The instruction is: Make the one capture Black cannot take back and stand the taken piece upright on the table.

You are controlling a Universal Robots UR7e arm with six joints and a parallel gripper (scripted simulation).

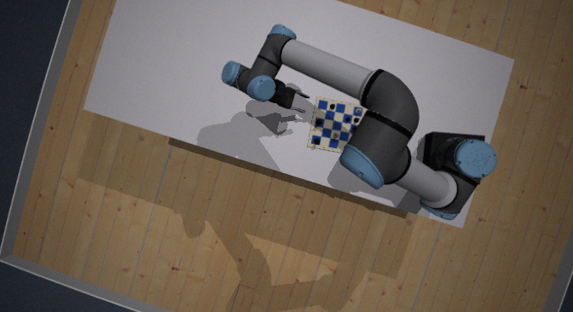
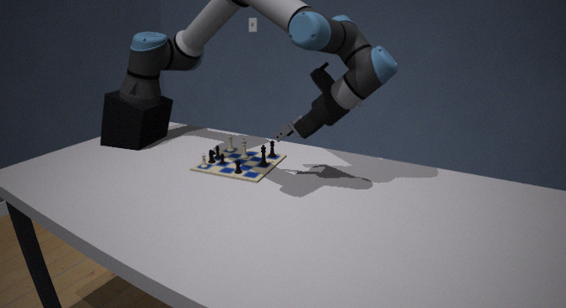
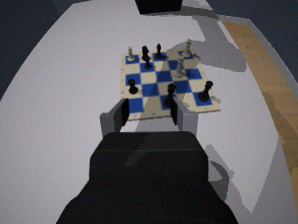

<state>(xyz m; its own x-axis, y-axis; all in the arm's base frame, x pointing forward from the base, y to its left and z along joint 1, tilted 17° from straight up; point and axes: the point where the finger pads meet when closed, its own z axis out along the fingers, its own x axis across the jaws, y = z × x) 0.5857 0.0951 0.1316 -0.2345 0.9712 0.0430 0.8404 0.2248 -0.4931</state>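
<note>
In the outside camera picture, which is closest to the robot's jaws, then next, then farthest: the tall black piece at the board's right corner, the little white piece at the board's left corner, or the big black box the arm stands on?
Gripper, open and holding nothing:
1. Tall black piece, right corner of the board, just below the jaws.
2. Little white piece, left corner of the board.
3. Black box, far left, under the arm.
</note>
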